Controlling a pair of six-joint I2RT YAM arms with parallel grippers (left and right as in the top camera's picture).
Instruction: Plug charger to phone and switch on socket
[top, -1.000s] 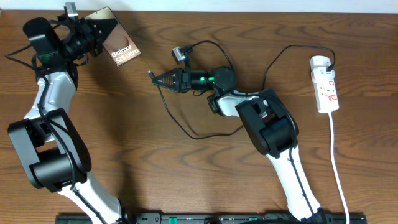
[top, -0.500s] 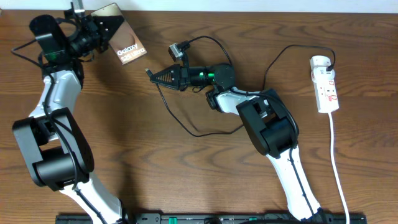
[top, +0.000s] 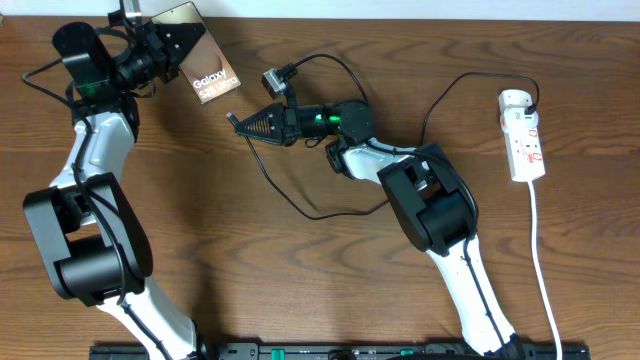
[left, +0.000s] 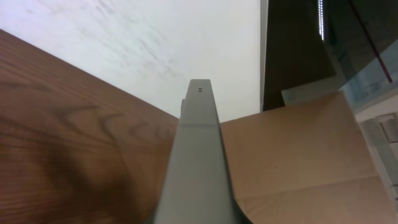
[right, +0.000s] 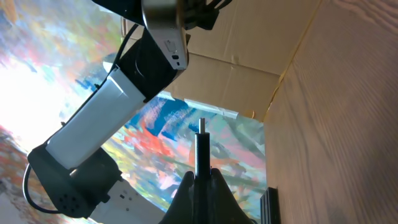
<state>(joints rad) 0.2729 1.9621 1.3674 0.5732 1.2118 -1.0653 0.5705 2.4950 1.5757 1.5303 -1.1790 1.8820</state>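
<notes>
Clamped in the left end effector (top: 170, 45): the phone (top: 212, 75), raised off the tabletop (top: 300, 290) at the far left corner, tilted, lettering facing up; seen edge-on from the left wrist. Pinched between the closed fingers of the right end effector (top: 243, 122): the plug tip of the charger (right: 200, 144), pointed toward the phone, near it but not touching. Charging port not made out in any view. Well apart at the right edge: the socket (top: 524, 140), nothing near its switches, so judged not yet switched on. Risks, as judged: tip and port both in mid-air, so a small angle error likely to scrape the tip along the phone's edge instead of seating it; a push likely to twist the phone in its grip or pivot the short tip between the fingers; the slack cable loop under the right arm liable to snag or drag. Count: one phone, one charger, one socket, one white cord (top: 541, 250), two arms.
</notes>
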